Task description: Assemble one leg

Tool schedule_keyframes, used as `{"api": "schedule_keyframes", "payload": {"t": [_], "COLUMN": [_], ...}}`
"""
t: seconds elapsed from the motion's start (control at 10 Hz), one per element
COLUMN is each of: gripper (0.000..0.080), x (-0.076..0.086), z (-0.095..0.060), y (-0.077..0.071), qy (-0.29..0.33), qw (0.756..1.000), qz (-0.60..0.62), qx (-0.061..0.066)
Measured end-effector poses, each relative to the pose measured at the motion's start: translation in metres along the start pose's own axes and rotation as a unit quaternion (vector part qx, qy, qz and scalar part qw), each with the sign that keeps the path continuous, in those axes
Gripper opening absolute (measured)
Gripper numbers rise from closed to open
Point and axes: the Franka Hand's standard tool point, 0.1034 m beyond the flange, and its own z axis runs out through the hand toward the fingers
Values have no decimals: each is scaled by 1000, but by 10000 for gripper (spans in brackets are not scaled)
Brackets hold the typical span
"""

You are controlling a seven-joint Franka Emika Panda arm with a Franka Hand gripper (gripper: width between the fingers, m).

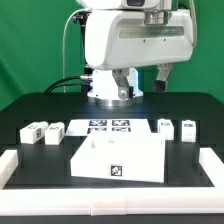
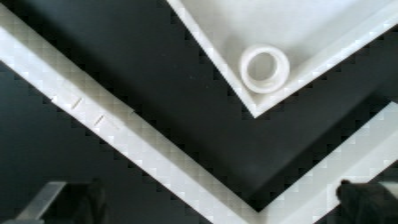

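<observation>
Four legs, small white blocks with black-and-white tags, stand on the black table. Two are at the exterior view's left point(image 1: 30, 132) point(image 1: 52, 131) and two at its right point(image 1: 165, 128) point(image 1: 187, 129). The large white panel point(image 1: 118, 160) lies front centre. One of its corners point(image 2: 311, 30), with a round socket point(image 2: 265, 68), shows in the wrist view. My gripper point(image 1: 148, 80) hangs high above the table toward its front, open and empty. In the wrist view point(image 2: 214, 205) its dark fingertips point(image 2: 64, 203) sit wide apart. No leg shows in the wrist view.
The marker board point(image 1: 110, 127) lies between the two pairs of legs. A raised white rail point(image 1: 20, 165) borders the table's front and sides and crosses the wrist view point(image 2: 107, 110). A green wall stands behind.
</observation>
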Motion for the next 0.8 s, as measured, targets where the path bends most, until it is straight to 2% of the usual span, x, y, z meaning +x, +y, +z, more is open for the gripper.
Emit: {"api": "schedule_keyframes", "payload": {"t": [0.8], "gripper": [650], "x": [-1], "z": [1], "y": [-1], "qy": [0], "qw": [1000], "qz": [0], "qx": [1]}}
